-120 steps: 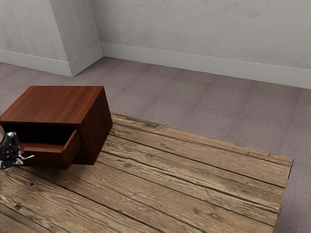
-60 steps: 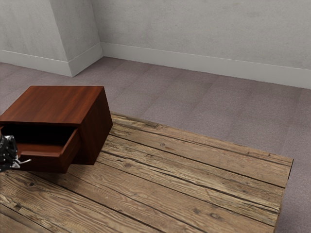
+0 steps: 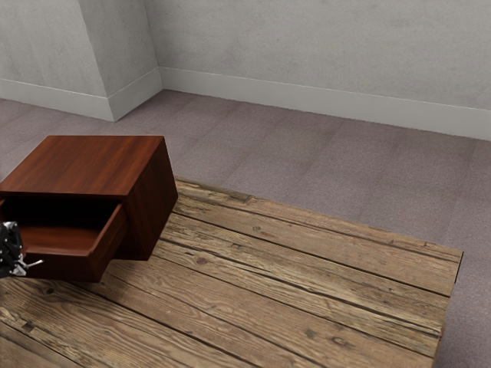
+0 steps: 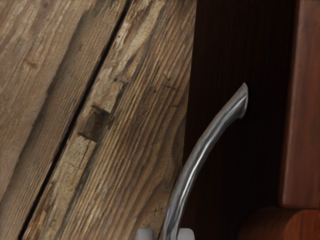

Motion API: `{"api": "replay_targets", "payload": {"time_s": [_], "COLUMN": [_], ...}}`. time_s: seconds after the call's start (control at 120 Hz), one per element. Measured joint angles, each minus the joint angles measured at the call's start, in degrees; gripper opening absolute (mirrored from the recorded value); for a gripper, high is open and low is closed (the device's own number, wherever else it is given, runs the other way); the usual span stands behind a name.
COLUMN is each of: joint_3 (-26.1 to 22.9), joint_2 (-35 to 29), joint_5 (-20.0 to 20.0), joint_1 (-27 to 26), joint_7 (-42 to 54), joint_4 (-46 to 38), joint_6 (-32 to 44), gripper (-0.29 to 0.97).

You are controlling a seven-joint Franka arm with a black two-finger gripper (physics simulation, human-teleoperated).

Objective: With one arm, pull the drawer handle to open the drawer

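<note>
A dark red wooden cabinet (image 3: 92, 165) stands on the plank table's far corner, at the exterior view's left. Its single drawer (image 3: 73, 249) is pulled partly out toward that left edge, and its inside shows. My black gripper (image 3: 9, 253) sits at the drawer's front, at the frame's left border. In the wrist view the curved metal handle (image 4: 200, 160) arcs over the dark drawer front (image 4: 235, 125). It runs down between two pale fingertips (image 4: 145, 233), which press it from both sides. The gripper is shut on the handle.
The worn plank table (image 3: 268, 291) stretches from the cabinet toward the exterior view's right. Its edge drops off at the far right to a grey carpeted floor (image 3: 322, 153). A light wall with a baseboard (image 3: 322, 96) runs behind.
The drawer has slid further out of the cabinet toward the exterior view's left. My gripper has moved the same way with the handle.
</note>
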Motion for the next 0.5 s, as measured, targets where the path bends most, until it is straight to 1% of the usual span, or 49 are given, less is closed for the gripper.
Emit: {"api": "replay_targets", "payload": {"time_s": [0.283,0.5], "joint_3": [0.0,-0.1], "joint_2": [-1.1,-3.5], "joint_5": [0.2,0.2], "joint_1": [0.2,0.2], "joint_7": [0.0,0.1], "joint_4": [-0.2,-0.2], "joint_6": [-0.6,-1.4], "gripper": [-0.08,-0.06]}}
